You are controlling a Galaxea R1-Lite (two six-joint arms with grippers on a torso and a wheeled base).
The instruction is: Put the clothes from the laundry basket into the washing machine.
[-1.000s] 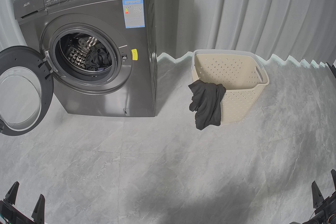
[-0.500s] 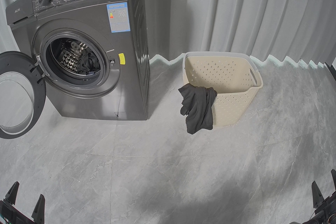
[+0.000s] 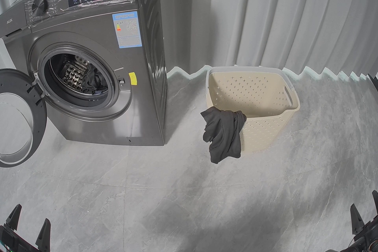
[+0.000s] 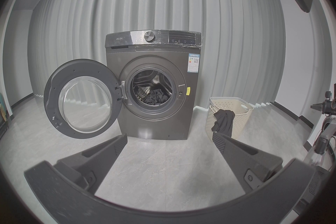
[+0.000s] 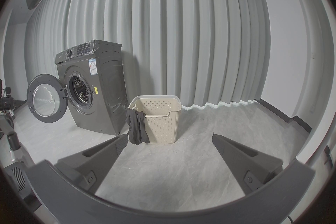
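Observation:
A grey front-loading washing machine (image 3: 98, 67) (image 4: 154, 81) (image 5: 94, 84) stands at the left with its round door (image 3: 15, 119) (image 4: 82, 98) swung wide open. Dark clothes (image 3: 92, 81) (image 4: 154, 97) lie inside the drum. To its right sits a cream perforated laundry basket (image 3: 260, 103) (image 4: 238, 112) (image 5: 161, 118). A dark grey garment (image 3: 222, 132) (image 4: 224, 121) (image 5: 136, 126) hangs over the basket's front-left corner, down its outside. My left gripper (image 3: 27, 227) (image 4: 169, 146) is low at the left, open and empty. My right gripper (image 3: 364, 213) (image 5: 169, 146) is low at the right, open and empty. Both are well short of the basket.
Pale pleated curtains (image 3: 275, 4) run along the back behind machine and basket. A wide stretch of grey marbled floor (image 3: 189, 193) lies between me and both. A dark skirting edge (image 5: 283, 114) marks the right wall.
The whole head picture has shifted, so the camera has moved: machine and basket sit further left and lower in view. Both grippers keep their places at the bottom corners, open.

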